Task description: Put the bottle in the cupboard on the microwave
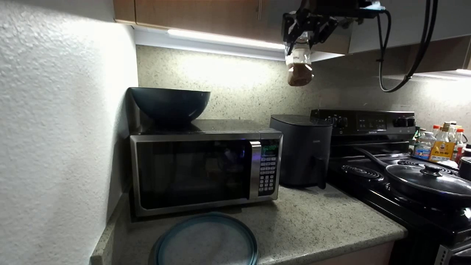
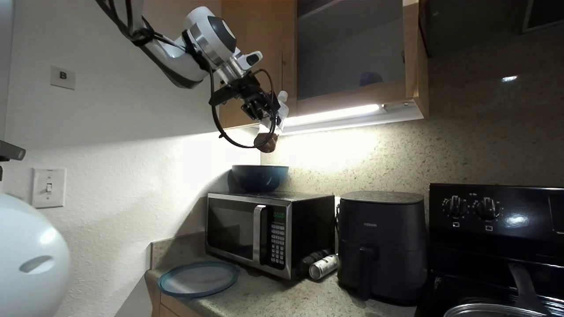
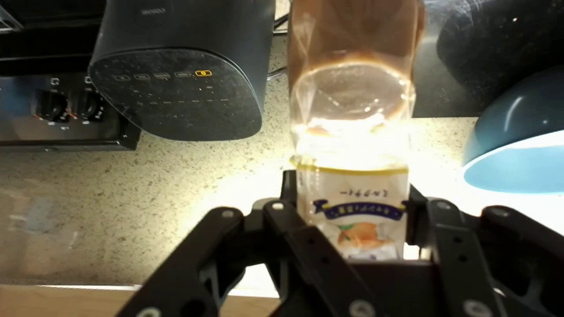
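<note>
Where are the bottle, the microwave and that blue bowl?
Bottle (image 3: 353,207): wrist view, on its label.
Microwave (image 1: 198,172): in an exterior view, on its dark door window.
Blue bowl (image 2: 260,178): in an exterior view, on its outer side.

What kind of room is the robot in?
It looks like a kitchen, maybe in somebody's home. You can see a microwave, a black stove, and a pan with a lid sitting on the stove.

You hold the clear bottle (image 1: 300,65), brown at its lower end, tilted in the pincer (image 3: 351,189), higher than the closed microwave (image 1: 206,171), outside the light-wood cupboard (image 1: 202,14).
</note>
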Tool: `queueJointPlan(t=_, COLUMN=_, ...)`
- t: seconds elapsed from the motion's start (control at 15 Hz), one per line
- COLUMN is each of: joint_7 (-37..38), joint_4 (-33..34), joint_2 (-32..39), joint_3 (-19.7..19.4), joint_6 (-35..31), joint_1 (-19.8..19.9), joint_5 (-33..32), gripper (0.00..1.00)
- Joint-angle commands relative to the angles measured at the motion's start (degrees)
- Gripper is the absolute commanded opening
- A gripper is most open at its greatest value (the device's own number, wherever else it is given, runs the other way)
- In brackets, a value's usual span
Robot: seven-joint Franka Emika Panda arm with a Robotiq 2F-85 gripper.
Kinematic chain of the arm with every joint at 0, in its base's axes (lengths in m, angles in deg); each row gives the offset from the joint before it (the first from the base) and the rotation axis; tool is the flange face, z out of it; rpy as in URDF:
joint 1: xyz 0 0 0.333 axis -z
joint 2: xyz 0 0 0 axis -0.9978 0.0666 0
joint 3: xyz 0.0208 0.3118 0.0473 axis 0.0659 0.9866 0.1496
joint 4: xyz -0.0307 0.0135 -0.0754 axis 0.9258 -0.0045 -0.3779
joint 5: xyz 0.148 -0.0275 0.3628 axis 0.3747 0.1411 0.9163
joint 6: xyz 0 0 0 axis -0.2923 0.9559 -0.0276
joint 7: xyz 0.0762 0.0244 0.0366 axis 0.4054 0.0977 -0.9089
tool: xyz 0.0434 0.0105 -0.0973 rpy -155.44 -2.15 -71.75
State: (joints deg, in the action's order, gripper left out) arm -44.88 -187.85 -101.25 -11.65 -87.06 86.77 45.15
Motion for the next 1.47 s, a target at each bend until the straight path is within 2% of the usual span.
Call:
queueJointPlan(t=0.0, joint_7=-5.8, joint_4=4.3, joint_2=5.4, joint_3=-0.3, joint_6=-5.7, joint_1=0.3, joint_5=1.3, gripper=0.26)
queueJointPlan(t=0.47, joint_7=-13.1, joint_4=10.1, joint_2=15.5, joint_3=-1.2, joint_6=-11.7, joint_1=-1.3, joint_5=2.5, gripper=0.26)
queueJointPlan(t=0.53, joint_7=-9.0, joint_4=7.9, joint_2=13.4, joint_3=-1.0, joint_6=-10.1, joint_1=-1.1, joint_5=0.6, gripper=0.51)
queueJointPlan(t=0.8, joint_7=-10.4, joint_4=9.7, joint_2=15.7, joint_3=-1.6, joint_6=-10.6, joint_1=-1.9, joint_5=0.9, gripper=0.51)
queueJointPlan(t=0.87, joint_7=-10.4, joint_4=9.8, joint_2=15.7, joint_3=-1.6, joint_6=-10.6, joint_1=-1.9, joint_5=0.9, gripper=0.26)
queueJointPlan(t=1.13, joint_7=1.6, joint_4=7.7, joint_2=17.7, joint_3=-1.6, joint_6=-12.5, joint_1=-1.4, joint_5=-4.8, gripper=0.26)
queueJointPlan(t=1.4, joint_7=15.0, joint_4=6.3, joint_2=20.9, joint_3=-3.2, joint_6=-14.1, joint_1=-2.2, joint_5=-10.2, gripper=0.26)
